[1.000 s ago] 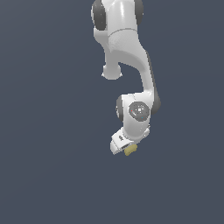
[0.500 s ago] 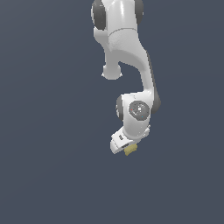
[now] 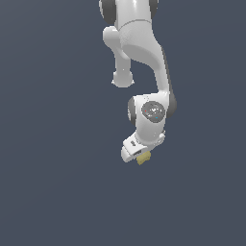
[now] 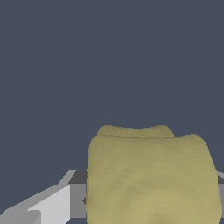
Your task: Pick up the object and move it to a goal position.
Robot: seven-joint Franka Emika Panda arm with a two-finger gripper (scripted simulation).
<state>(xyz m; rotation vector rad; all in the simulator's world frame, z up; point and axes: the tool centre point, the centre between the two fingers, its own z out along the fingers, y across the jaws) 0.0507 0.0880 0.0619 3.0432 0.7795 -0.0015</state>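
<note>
I am watching the end effector [image 3: 141,156] clamping the object [image 3: 143,158], a small mustard-yellow lump sticking out just below the white hand at the bottom of the arm [image 3: 144,57]. In the wrist view the object [image 4: 151,175] is filling the space between the fingers [image 4: 52,205], against a plain dark grey background.

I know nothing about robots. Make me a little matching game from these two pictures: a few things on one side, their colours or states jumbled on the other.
Things:
1. lump
2. arm
3. background
4. hand

Colours or states:
A. plain dark blue-grey
B. pale mustard yellow, fills much of the wrist view
C. white, reaching down from the top of the exterior view
D. white, with the lump at its tip

Pairs: 1-B, 2-C, 3-A, 4-D
</note>
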